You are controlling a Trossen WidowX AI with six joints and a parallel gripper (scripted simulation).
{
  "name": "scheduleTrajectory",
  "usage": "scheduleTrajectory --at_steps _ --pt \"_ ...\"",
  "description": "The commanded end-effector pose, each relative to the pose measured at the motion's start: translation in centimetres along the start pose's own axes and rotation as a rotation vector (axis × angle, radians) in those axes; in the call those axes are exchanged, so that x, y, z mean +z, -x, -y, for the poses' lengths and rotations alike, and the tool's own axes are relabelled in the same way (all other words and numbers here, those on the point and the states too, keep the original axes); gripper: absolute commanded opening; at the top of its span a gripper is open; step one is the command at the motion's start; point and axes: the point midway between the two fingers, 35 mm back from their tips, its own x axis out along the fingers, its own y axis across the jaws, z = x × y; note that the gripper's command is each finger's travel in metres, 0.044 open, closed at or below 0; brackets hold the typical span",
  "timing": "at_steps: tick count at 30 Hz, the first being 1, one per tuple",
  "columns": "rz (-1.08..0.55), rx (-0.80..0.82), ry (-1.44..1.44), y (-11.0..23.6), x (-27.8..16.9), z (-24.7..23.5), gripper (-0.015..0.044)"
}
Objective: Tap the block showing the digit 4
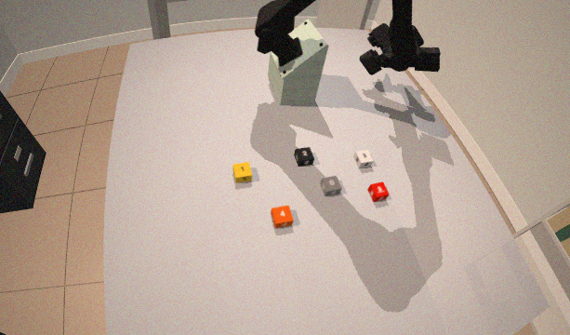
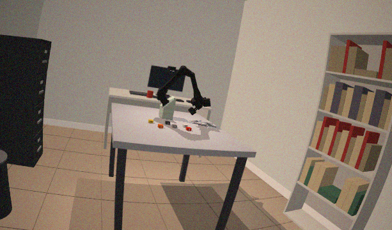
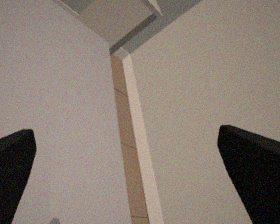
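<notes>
The orange block (image 1: 282, 217) (image 2: 160, 126) shows a 4 and sits on the table, the nearest block to the top view. The yellow block (image 1: 243, 172) (image 2: 150, 121) shows a 1 and the black block (image 1: 304, 156) (image 2: 167, 122) a 2. The digits on the grey block (image 1: 331, 185) (image 2: 174, 126), white block (image 1: 364, 159) and red block (image 1: 378, 192) (image 2: 188, 129) are too blurred to be sure. My gripper (image 1: 371, 49) (image 3: 128, 137) is open and empty, raised beyond the white block, far from the orange one. No block shows in the wrist view.
The pale green arm base (image 1: 300, 86) (image 2: 166, 112) stands on the table (image 1: 173, 261) (image 2: 183, 149) behind the blocks. The arm's shadow falls across the grey block. A wall lies beyond the table's right edge in the top view. A desk with a monitor (image 2: 160, 78) stands behind.
</notes>
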Motion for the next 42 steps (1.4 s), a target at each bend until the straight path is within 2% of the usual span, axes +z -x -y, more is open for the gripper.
scheduleTrajectory --at_steps 1,3,7,12,19,26,32,37,42 --pt "-0.010 -0.001 -0.015 0.3 -0.1 0.1 0.0400" --pt "-0.086 -0.013 -0.136 2.5 -0.8 1.1 0.0400" --pt "-0.309 -0.088 -0.522 10.2 -2.7 2.6 0.0400" --pt "-0.522 -0.226 -0.944 19.0 -3.5 1.4 0.0400" --pt "-0.762 -0.481 -1.494 30.0 -2.3 -3.6 0.0400" --pt "-0.981 -0.837 -2.048 39.4 2.3 -12.0 0.0400" --pt "-1.163 -1.233 -2.483 44.6 9.1 -20.4 0.0400" --pt "-1.315 -1.607 -2.753 46.5 15.8 -26.5 0.0400" --pt "-1.322 -1.623 -2.762 46.6 16.1 -26.8 0.0400"
